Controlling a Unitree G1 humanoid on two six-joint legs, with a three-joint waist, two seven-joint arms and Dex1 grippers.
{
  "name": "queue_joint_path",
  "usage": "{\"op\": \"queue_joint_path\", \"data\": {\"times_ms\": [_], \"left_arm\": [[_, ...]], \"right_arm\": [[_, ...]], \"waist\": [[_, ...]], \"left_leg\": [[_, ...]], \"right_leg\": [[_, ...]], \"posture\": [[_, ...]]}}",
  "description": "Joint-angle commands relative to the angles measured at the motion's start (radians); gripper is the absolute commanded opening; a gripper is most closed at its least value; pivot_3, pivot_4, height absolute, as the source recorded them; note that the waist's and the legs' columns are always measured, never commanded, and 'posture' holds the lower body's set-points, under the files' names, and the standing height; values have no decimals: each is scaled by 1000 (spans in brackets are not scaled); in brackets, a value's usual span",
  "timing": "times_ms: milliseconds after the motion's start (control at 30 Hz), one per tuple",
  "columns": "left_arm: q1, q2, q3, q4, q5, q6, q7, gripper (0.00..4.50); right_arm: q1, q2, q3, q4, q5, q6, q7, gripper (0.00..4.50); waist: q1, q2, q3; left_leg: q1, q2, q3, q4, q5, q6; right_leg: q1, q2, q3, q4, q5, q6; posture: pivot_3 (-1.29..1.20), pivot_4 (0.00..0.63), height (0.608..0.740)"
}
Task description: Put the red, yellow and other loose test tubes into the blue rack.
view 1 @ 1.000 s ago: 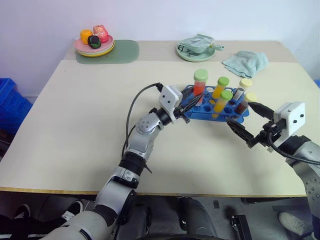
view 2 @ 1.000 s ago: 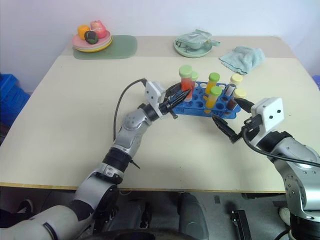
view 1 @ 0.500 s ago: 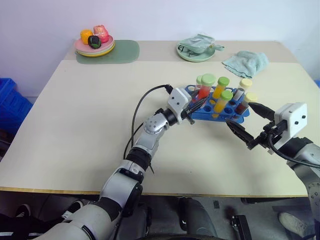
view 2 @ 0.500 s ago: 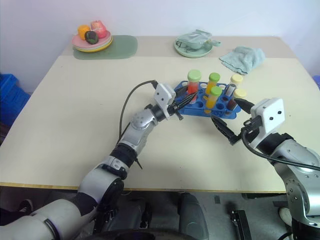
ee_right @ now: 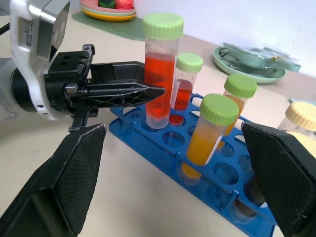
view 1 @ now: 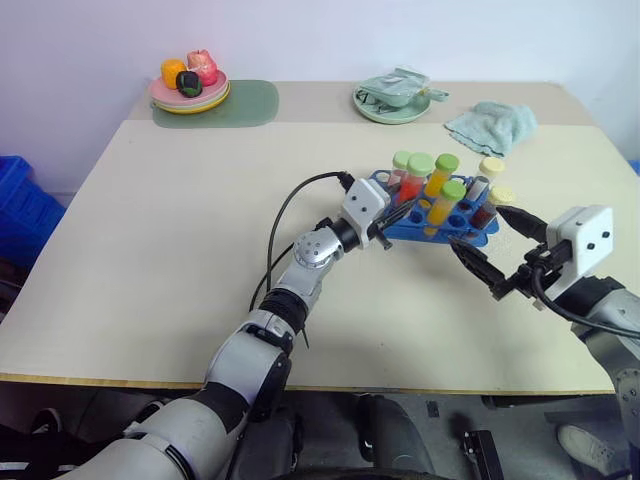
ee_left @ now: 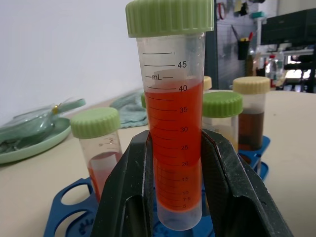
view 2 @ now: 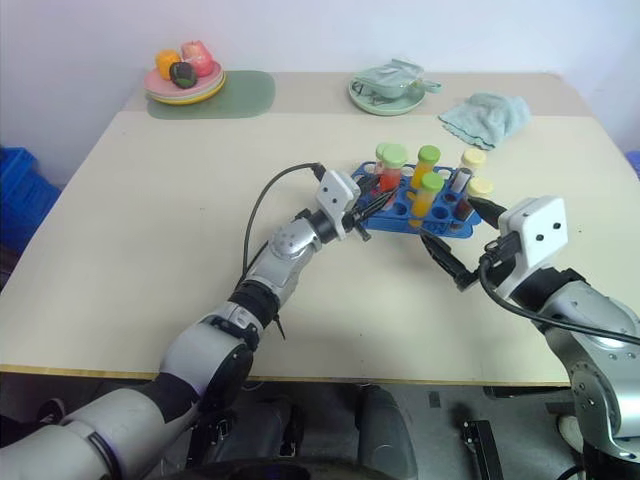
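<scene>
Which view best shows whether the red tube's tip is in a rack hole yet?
Right wrist view: the red tube, shut in the left gripper, meets the blue rack sidelong. Left wrist view crops the hole; head views are distant.

Graduation marks "mL", 45 down to 5, on the red tube (ee_left: 170, 148)

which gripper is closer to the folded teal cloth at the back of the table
The right gripper, hanging open at the near right end of the blue rack, below the teal cloth. The left gripper is farther left, shut on the red tube.
</scene>
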Motion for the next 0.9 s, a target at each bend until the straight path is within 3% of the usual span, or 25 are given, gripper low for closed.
{"op": "queue_joint_path", "data": {"times_ms": [33, 500, 900], "left_arm": [[-13, -5, 7, 6, 10, -40, 5, 786], [-14, 3, 0, 35, 44, -50, 54, 786], [16, -30, 29, 18, -10, -4, 2, 786]], "right_arm": [[-3, 0, -28, -46, 19, 2, -12, 4500], [-8, -1, -30, -53, 31, 11, -31, 4500], [-28, -11, -16, -40, 19, 4, -27, 4500]], "waist": [[0, 0, 0], [0, 0, 0], [1, 0, 0]], "left_leg": [[0, 0, 0, 0, 0, 0], [0, 0, 0, 0, 0, 0], [0, 0, 0, 0, 0, 0]], "right_leg": [[0, 0, 0, 0, 0, 0], [0, 0, 0, 0, 0, 0], [0, 0, 0, 0, 0, 0]], "posture": [[0, 150, 740], [0, 150, 740], [0, 150, 740]]}}
